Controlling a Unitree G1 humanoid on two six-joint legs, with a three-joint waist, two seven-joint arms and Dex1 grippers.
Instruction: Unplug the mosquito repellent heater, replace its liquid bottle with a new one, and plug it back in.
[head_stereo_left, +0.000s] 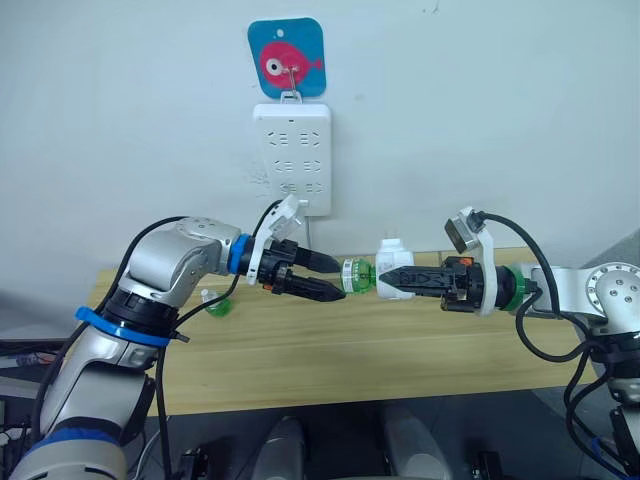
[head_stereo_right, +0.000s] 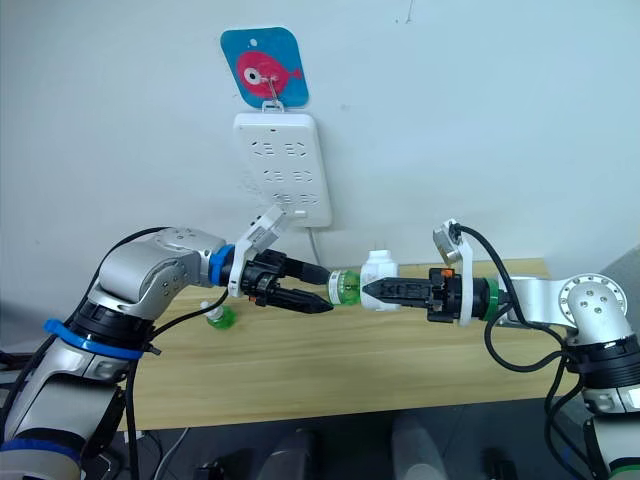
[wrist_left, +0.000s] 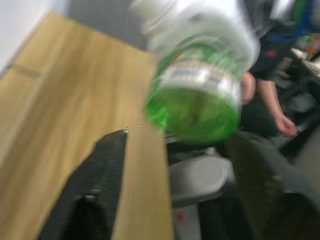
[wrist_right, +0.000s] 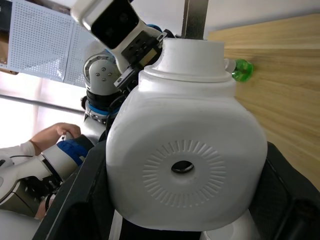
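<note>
The small white rounded plastic mosquito repellent heater (head_stereo_left: 392, 268) hangs above the middle of the long light wooden table (head_stereo_left: 400, 350), unplugged, with its two prongs pointing up. The right gripper (head_stereo_left: 380, 281) clamps it from the right, black fingers closed on its body; the right wrist view shows its round vent hole facing the camera.

A thumb-sized translucent green liquid bottle (head_stereo_left: 356, 275) sticks out sideways from the heater's left end, seated in it. The left gripper (head_stereo_left: 340, 277) reaches in from the left with its jaws parted around the bottle's base; whether the fingers (wrist_left: 95, 190) touch it I cannot tell.

Far left on the table, behind the left arm, lies a second small green bottle with a white cap (head_stereo_left: 216, 303), the new one, well apart from both grippers.

On the wall beyond hangs a large white power strip (head_stereo_left: 292, 156), below a blue hook plate with a red fish (head_stereo_left: 287, 57); its cable (head_stereo_left: 311, 232) drops behind the table. A person's hand (wrist_left: 285, 125) shows in the left wrist view.
</note>
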